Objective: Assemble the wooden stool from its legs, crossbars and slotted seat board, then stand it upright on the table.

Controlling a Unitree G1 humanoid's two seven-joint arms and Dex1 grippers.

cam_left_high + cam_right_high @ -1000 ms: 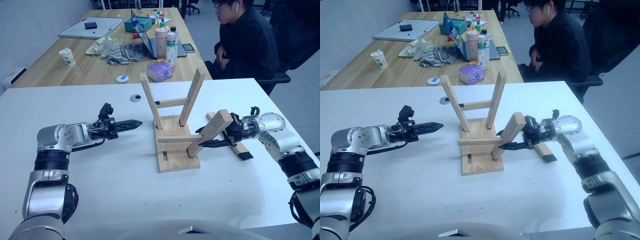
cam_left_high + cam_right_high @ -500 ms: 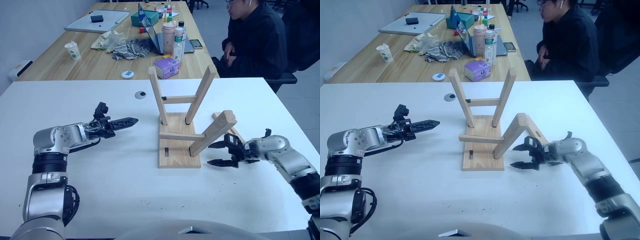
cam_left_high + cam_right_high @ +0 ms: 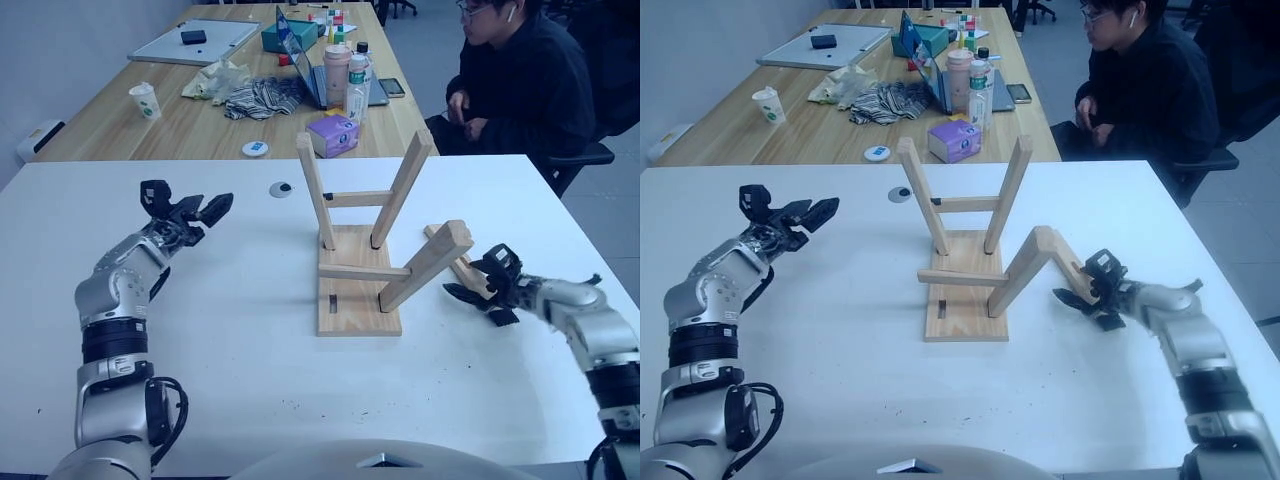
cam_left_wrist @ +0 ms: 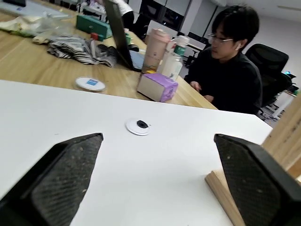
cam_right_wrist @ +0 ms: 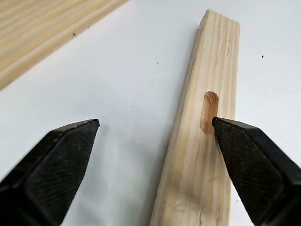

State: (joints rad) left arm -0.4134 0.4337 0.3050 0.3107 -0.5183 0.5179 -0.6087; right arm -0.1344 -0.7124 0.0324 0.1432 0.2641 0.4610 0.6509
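On white table (image 3: 240, 340): slotted seat board (image 3: 358, 305) flat, 2 legs (image 3: 313, 195) upright at far end, crossbar (image 3: 355, 199) between, 3rd leg (image 3: 425, 268) tilted at near right. Beside it, loose leg (image 5: 200, 155) flat beneath right gripper (image 3: 478, 303), fingers apart. Well left, left gripper (image 3: 188, 205) raised, fingers spread wide.

Bare counter (image 3: 240, 300) separates my left end effector (image 3: 190, 203) from the stool (image 3: 350, 305); its leaning leg (image 3: 425, 266) crowds my right end effector (image 3: 478, 293).

Head stereo pair looking down, wrist cameras close
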